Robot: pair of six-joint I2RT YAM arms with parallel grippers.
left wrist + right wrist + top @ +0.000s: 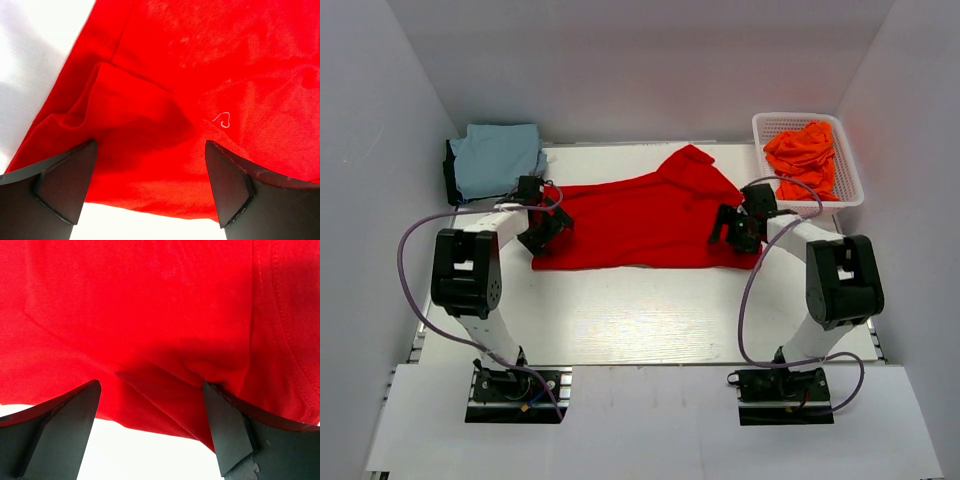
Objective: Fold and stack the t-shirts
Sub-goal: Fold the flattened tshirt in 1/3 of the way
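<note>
Red shirt [645, 222] lies spread flat, its near edge running between the fingers of both grippers, one toward each end. Left gripper [150, 167] and right gripper [150, 407] stand wide apart and hold nothing, with the arms reaching forward and the wrists pitched down over the cloth. We'd lower both together, pinch only that edge at matching points, then lift evenly so the fold line stays straight.

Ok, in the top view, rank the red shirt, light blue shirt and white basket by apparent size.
1. red shirt, clearly largest
2. white basket, only slightly bigger than the next
3. light blue shirt; these last two are close
</note>
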